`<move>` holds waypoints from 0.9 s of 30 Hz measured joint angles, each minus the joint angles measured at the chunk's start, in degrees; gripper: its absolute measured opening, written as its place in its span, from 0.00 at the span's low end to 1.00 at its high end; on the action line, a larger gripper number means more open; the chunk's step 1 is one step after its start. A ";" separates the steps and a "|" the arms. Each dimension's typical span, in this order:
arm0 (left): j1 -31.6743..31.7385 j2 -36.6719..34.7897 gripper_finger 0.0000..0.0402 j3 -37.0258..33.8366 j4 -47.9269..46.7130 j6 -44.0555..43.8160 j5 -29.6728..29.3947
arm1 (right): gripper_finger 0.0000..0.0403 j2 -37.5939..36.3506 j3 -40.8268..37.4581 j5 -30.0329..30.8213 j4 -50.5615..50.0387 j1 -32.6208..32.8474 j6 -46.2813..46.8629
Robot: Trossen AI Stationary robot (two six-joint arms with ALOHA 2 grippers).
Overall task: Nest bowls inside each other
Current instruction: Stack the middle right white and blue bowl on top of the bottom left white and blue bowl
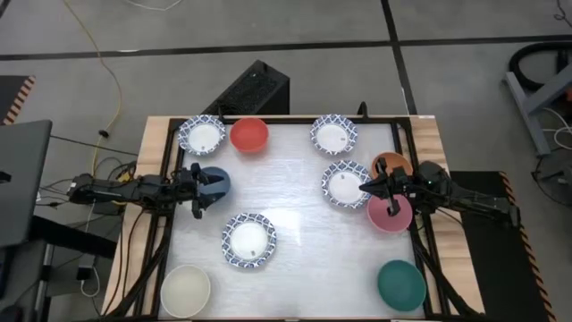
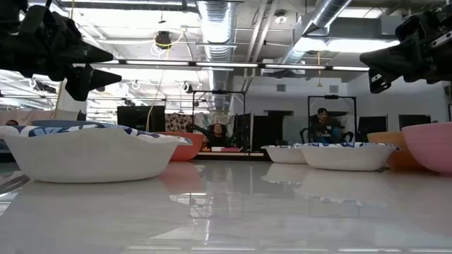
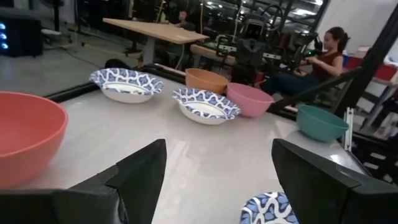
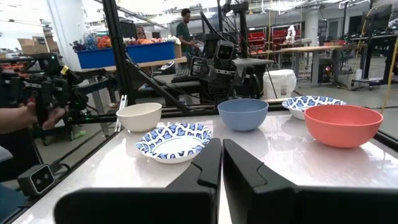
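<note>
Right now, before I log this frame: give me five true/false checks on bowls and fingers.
1. The left gripper has its fingers spread open above the dark blue bowl. True.
2. The right gripper is shut on the pink bowl. False: its fingers are shut with nothing between them, and the pink bowl sits on the table beside the arm.
3. The red bowl sits next to a blue-patterned bowl at the far edge. True.
4. The teal bowl is nested inside the cream bowl. False: they sit apart at opposite near corners.
5. No bowl is stacked in another yet. True, as far as the high view shows.
</note>
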 joint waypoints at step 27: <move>0.00 0.02 0.70 0.17 5.50 -11.18 -3.60 | 0.10 0.01 0.01 2.71 5.51 0.87 2.41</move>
